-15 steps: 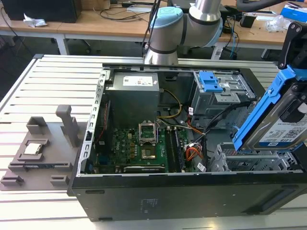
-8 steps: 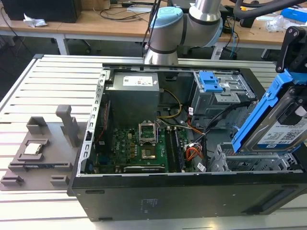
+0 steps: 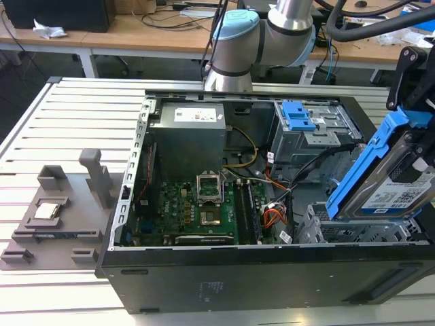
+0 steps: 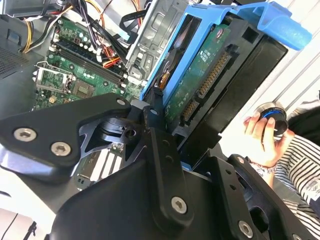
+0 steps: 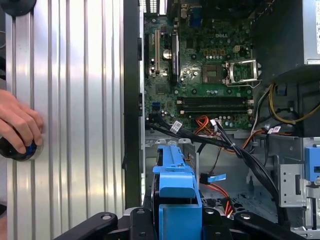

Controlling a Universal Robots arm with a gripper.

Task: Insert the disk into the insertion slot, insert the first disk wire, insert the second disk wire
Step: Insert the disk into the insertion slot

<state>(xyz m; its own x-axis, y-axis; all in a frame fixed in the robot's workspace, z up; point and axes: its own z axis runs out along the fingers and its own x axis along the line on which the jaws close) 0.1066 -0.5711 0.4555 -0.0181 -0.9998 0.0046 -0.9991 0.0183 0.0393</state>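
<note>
Gripper (image 5: pixel 177 222): we see it clamped on the disk (image 3: pixel 399 191).
Disk: tilted at the exterior view's right edge, above the insertion slot (image 3: pixel 343 232).
Around: black cables (image 5: pixel 220 143) near the slot; a hand (image 5: pixel 17 122) on the table (image 5: pixel 75 125).

In the exterior view's lower right, the insertion slot (image 3: pixel 314 228) is crowded: the tilted disk (image 3: pixel 397 193) hangs over it, loose cables (image 3: pixel 279 207) lie beside it toward frame centre, and the taller cage (image 3: pixel 302 139) stands just behind.
</note>
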